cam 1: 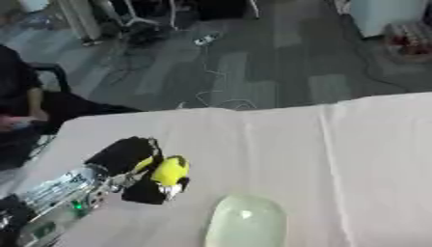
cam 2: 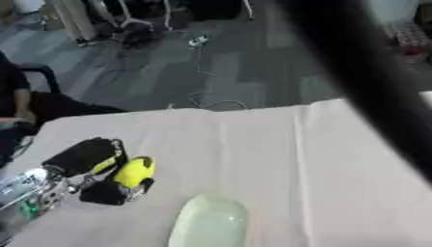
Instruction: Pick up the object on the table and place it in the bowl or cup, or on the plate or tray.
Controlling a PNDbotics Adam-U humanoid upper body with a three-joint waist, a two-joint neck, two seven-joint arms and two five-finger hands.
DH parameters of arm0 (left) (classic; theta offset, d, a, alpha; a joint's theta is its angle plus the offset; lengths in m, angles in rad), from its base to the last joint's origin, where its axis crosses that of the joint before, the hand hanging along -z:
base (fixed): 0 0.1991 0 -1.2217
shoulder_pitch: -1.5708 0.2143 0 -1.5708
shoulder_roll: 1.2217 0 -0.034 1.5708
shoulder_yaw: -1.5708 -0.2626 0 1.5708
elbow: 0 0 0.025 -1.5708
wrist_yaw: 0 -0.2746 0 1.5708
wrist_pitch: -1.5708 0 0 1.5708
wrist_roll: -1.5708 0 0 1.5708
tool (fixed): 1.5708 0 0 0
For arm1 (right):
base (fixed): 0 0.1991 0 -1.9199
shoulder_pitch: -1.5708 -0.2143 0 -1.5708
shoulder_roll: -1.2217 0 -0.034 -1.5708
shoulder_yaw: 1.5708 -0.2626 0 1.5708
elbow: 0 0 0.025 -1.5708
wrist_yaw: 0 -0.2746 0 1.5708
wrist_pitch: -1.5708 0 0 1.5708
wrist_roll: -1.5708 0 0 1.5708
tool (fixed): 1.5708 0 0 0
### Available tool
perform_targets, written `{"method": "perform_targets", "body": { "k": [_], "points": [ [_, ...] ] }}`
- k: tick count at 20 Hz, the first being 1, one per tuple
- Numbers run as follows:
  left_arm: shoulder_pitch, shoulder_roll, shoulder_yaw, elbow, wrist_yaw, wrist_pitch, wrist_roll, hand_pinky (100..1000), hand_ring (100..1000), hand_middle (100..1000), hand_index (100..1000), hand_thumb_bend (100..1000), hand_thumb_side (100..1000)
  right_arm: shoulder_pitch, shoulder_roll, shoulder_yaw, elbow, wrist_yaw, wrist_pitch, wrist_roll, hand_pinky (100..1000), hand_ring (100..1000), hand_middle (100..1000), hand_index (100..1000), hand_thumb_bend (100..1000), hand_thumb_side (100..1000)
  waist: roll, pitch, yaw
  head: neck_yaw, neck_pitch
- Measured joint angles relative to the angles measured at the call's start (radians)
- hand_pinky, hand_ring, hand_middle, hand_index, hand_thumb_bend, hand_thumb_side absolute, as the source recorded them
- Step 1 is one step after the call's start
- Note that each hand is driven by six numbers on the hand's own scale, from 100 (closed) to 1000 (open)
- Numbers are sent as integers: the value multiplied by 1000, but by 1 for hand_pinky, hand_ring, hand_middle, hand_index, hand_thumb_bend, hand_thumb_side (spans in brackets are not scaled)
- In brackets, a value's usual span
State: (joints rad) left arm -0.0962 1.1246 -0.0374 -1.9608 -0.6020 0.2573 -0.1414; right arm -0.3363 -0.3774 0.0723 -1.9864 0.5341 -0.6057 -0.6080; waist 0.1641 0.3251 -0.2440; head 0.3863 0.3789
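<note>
My left hand comes in from the lower left, black with a silver wrist, and its fingers are curled round a yellow rounded object, held just above the white tablecloth. A pale green oval plate lies at the near edge, to the right of and below the hand. The yellow object is left of the plate, apart from it. A dark blurred bar crosses the right eye view from the top to the right edge, perhaps my right arm; no right hand shows.
The white-clothed table stretches right and back, with its far edge running across the middle of the view. Beyond it lie grey carpet tiles and cables. A seated person is at the far left.
</note>
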Motion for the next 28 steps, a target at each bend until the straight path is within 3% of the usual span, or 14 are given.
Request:
{"method": "perform_targets", "body": {
  "k": [7,16,28],
  "points": [
    [-5,9,-35,-26,32,-39,-28,100,100,100,159,229,799,11,-27,-11,0,2,0,0,311,315,303,478,336,685,12,-17,-7,-8,15],
    [-36,0,-90,-27,50,-115,-8,100,100,100,163,231,801,-4,-48,-19,0,-34,0,0,312,315,307,485,333,690,28,-16,-39,-3,14],
    [-90,-10,-124,-27,49,-178,47,100,100,100,182,233,818,-70,-60,-35,0,-101,0,0,314,316,314,499,340,693,55,25,-96,2,-43]
  ]
}}
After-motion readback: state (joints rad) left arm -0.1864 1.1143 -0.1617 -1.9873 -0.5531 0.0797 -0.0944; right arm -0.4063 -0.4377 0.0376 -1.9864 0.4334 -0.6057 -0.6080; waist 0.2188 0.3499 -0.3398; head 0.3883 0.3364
